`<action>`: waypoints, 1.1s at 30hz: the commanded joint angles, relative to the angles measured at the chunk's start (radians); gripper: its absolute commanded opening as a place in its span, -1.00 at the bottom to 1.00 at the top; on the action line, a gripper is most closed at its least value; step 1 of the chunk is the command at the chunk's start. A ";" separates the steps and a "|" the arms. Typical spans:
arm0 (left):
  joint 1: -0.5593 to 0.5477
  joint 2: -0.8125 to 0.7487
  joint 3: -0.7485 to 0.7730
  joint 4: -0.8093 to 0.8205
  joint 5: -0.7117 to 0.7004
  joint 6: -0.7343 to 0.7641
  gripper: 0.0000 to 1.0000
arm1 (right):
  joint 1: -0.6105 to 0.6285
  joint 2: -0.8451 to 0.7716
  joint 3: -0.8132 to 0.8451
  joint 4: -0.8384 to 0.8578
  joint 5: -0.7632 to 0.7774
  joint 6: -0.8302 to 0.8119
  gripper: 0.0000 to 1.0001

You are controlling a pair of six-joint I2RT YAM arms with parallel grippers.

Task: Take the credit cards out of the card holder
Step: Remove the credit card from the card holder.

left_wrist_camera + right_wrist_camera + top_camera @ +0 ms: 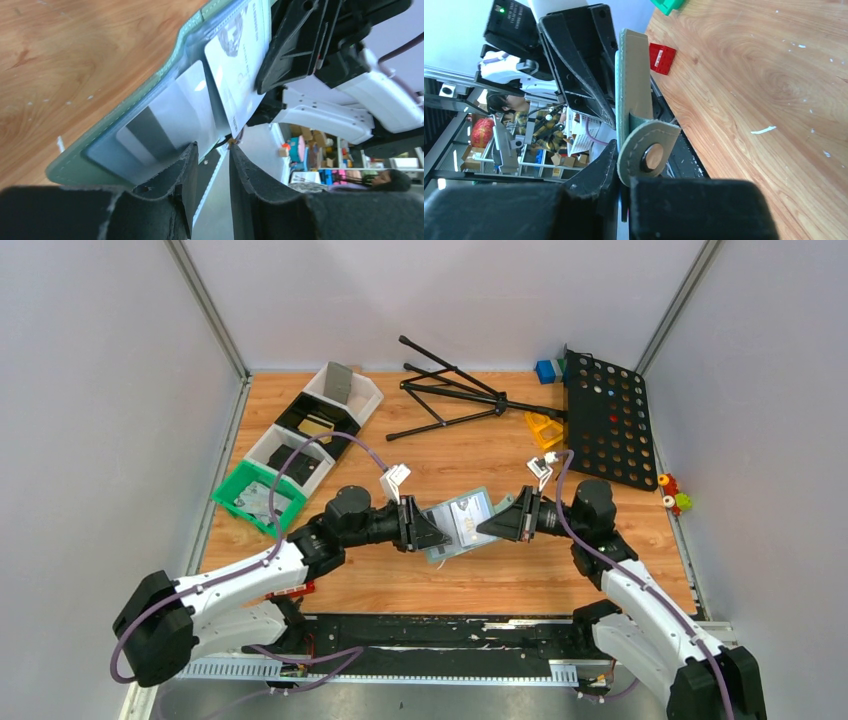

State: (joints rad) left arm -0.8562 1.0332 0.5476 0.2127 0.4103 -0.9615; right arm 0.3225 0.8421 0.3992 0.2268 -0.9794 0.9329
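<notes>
The card holder (pixel 460 521), a flat grey-blue wallet, hangs open above the table between my two grippers. My right gripper (pixel 624 166) is shut on its edge, right beside the round snap flap (pixel 649 150). Two credit cards sit in its translucent sleeves: a grey card with a dark stripe (pixel 165 120) and a white printed card (pixel 240 65). My left gripper (pixel 212 146) stands open just below the holder's lower edge with nothing between its fingers. The left finger (pixel 175 165) lies against the sleeve side of the holder.
A green tray (pixel 258 498) and a row of white bins (pixel 340 390) stand at the back left. A black folding stand (pixel 450 390) and a black perforated board (pixel 608 420) lie at the back right. A red block (pixel 661 58) lies near the table's front edge.
</notes>
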 commanded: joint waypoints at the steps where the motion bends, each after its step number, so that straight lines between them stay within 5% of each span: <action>1: -0.003 0.025 -0.045 0.278 0.015 -0.109 -0.27 | 0.015 -0.047 -0.002 0.144 -0.041 0.107 -1.00; 15: -0.003 0.147 -0.090 0.643 0.078 -0.288 -0.50 | 0.047 -0.052 -0.033 0.219 -0.051 0.173 -1.00; 20: -0.002 0.145 -0.090 0.623 0.078 -0.280 -1.00 | 0.047 -0.055 -0.036 0.211 -0.042 0.173 -1.00; 27: -0.001 0.065 -0.084 0.448 0.053 -0.208 -1.00 | 0.047 -0.028 -0.034 0.239 -0.039 0.185 -0.43; 29: -0.001 0.064 -0.083 0.438 0.063 -0.203 -1.00 | 0.046 -0.013 -0.038 0.270 -0.048 0.202 -0.47; 31: -0.001 0.074 -0.080 0.439 0.082 -0.202 -1.00 | 0.047 -0.004 -0.036 0.276 -0.050 0.205 -0.89; 33: -0.001 0.072 -0.073 0.428 0.095 -0.191 -1.00 | 0.047 0.001 -0.025 0.258 -0.053 0.195 -1.00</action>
State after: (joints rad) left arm -0.8562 1.1164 0.4541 0.6666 0.4793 -1.1988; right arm 0.3645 0.8379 0.3584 0.4240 -1.0138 1.1172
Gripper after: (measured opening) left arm 0.006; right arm 0.047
